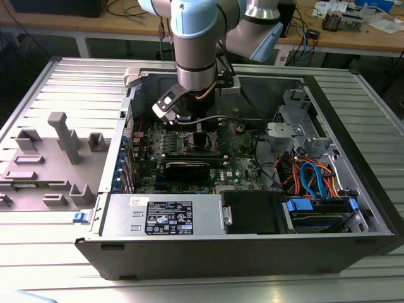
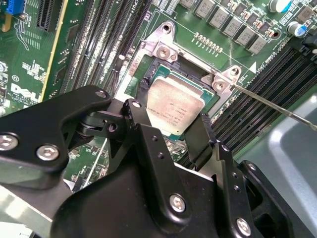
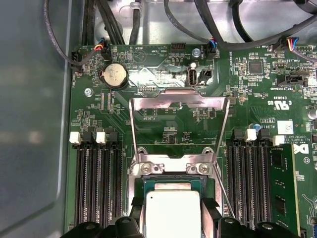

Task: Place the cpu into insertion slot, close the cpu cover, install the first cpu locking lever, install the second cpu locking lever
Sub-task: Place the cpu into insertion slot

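Supervisor: State of the gripper?

Inspector: The gripper (image 2: 169, 115) is down inside the open computer case (image 1: 252, 249), over the green board (image 3: 257, 99). In both wrist views its two black fingers (image 2: 137, 119) press against opposite edges of the chip (image 2: 176, 101). It is grasping the chip.

Supervisor: Where is the chip?

Inspector: It lies flat, silver top up, squarely over the socket (image 2: 147, 83) and within the socket's metal rim. I cannot tell whether it is fully seated or held just above the contacts.

Supervisor: The cover?

Inspector: The cover (image 3: 178, 96) is open, swung back on its hinge away from the socket. In the first wrist view the board shows through its window.

Supervisor: Levers?

Inspector: One thin metal lever (image 2: 272, 104) runs out from a corner of the socket's frame and slants away over the memory slots (image 3: 94, 188). The slots flank the socket on both sides.

Supervisor: Surroundings?

Inspector: In the exterior view the arm (image 1: 196, 38) comes down from above into the case. The case lies on its side on a ribbed metal table (image 1: 38, 265). A grey plastic fixture (image 1: 63, 136) stands on the table at the exterior view's left, apart from the case. A coin battery (image 3: 114, 75) sits on the board beyond the open cover.
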Robot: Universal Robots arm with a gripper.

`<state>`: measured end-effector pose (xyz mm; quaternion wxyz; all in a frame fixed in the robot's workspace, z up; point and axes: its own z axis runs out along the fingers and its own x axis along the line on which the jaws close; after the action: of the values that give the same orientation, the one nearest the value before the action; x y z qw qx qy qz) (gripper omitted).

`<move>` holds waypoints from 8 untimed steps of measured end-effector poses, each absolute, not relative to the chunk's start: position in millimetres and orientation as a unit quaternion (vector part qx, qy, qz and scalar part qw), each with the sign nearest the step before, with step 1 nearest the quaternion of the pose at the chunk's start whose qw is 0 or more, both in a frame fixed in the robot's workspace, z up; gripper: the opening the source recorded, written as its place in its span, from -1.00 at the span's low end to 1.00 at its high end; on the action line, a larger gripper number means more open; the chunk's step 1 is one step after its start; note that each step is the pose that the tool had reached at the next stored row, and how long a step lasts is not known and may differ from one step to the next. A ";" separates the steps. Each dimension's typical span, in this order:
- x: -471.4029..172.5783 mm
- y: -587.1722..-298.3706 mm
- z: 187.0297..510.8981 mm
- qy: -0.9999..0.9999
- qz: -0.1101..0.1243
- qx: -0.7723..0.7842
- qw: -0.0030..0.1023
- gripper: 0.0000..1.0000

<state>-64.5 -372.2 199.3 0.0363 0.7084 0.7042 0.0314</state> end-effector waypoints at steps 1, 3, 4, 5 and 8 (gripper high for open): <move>-64.4 -372.2 199.0 0.704 0.031 0.709 0.036 0.09; -64.3 -372.4 198.8 0.703 0.032 0.709 0.036 0.09; -64.3 -372.6 198.8 0.703 0.032 0.709 0.036 0.09; -64.3 -372.8 198.8 0.703 0.032 0.709 0.036 0.09; -64.4 -373.0 198.5 0.703 0.032 0.710 0.036 0.09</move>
<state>-64.4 -373.0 198.5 0.0364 0.7097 0.7029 0.0315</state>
